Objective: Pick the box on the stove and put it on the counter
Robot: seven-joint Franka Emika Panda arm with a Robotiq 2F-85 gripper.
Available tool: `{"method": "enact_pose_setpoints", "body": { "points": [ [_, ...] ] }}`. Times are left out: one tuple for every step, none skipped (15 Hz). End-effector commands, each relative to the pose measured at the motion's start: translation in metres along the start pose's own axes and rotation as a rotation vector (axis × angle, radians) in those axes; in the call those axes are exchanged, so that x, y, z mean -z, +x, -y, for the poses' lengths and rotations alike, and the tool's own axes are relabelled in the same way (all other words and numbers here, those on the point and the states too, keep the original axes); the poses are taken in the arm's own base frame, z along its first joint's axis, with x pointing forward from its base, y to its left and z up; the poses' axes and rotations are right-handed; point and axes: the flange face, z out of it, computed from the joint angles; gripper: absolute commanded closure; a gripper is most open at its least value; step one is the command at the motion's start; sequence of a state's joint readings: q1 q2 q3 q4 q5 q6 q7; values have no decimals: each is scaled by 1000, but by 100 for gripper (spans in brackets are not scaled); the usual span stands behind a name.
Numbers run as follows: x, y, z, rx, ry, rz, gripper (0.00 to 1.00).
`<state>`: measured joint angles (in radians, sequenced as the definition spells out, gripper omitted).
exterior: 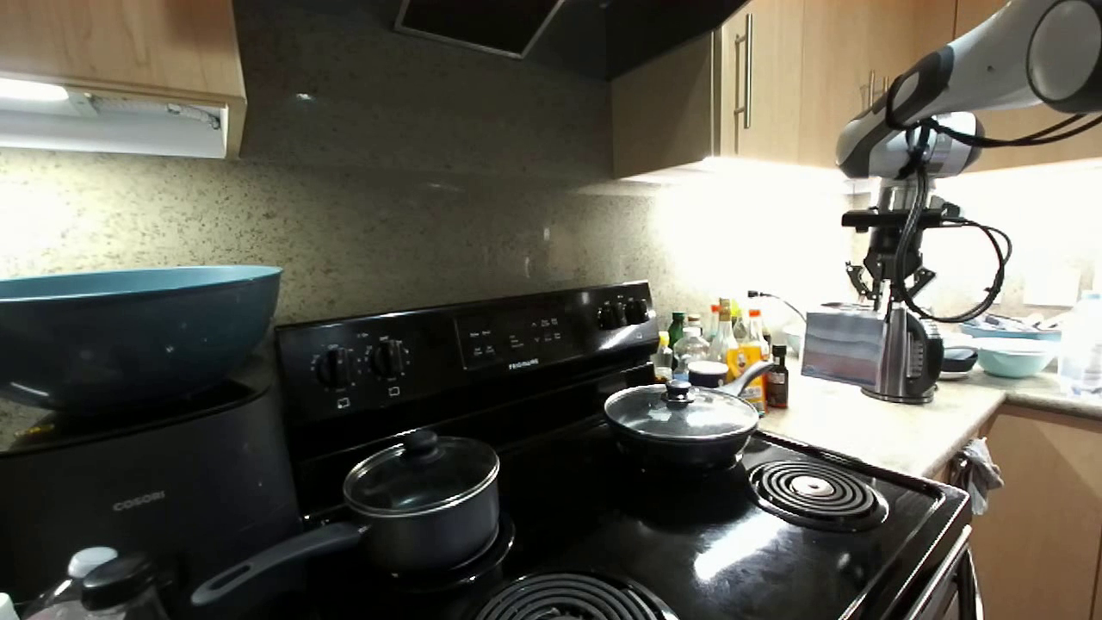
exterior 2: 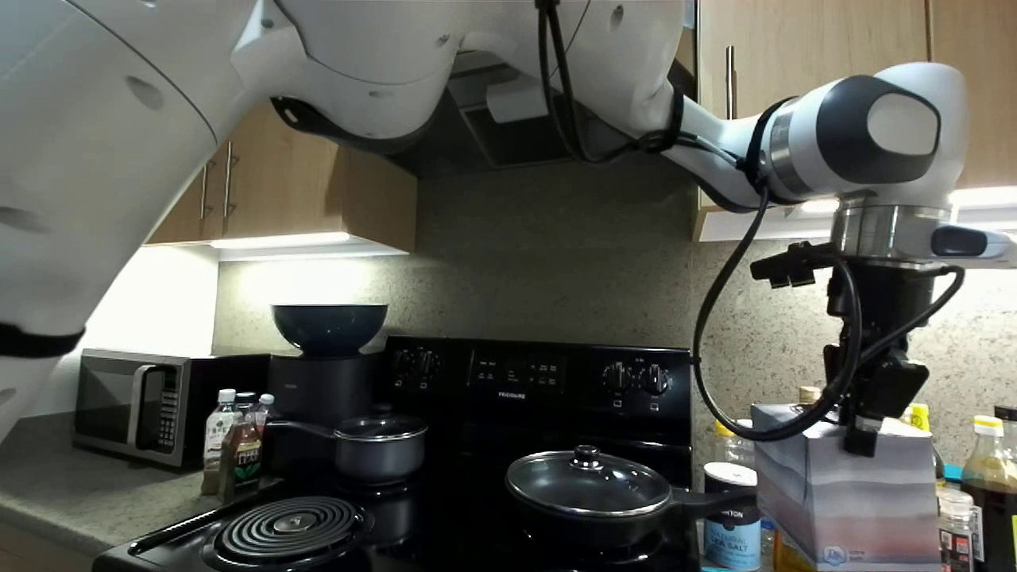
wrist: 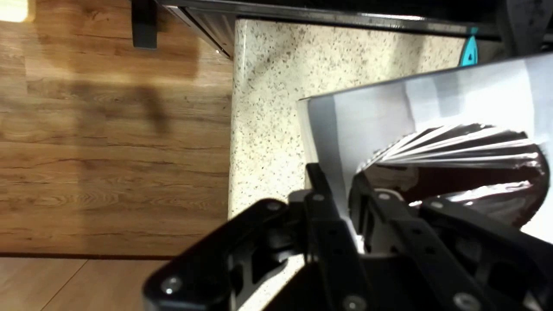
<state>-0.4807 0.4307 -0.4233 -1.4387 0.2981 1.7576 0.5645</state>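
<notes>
Pinching box (exterior 2: 854, 496) top edge between gripper (wrist: 339, 178) jaws.

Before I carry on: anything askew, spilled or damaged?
In the wrist view, the tissue box is skewed to the counter's edge, and the gripper pinches only its rim, one finger apparently inside the opening. No spill shows.

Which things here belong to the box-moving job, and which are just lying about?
Part of the job:
box
gripper
counter, the destination
stove, beside the counter

Just lying about:
lidded frying pan
lidded saucepan
large bowl
kettle
microwave
</notes>
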Motion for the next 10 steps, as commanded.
{"method": "enact_pose_setpoints", "body": {
  "points": [
    [-23, 19, 0, -114, -18, -51, 96],
    [-32, 23, 2, -138, -22, -56, 96],
    [-39, 27, 4, -164, -24, -61, 96],
    [-47, 31, 5, -199, -26, -63, 96],
    [-53, 34, 6, -228, -34, -64, 96],
    [-60, 38, 7, -263, -44, -59, 96],
    [-67, 40, 7, -287, -57, -49, 96],
    [-74, 42, 8, -303, -70, -32, 96],
    [-79, 44, 9, -310, -80, -20, 96],
    [-86, 46, 10, -315, -91, -5, 96]
  ]
}}
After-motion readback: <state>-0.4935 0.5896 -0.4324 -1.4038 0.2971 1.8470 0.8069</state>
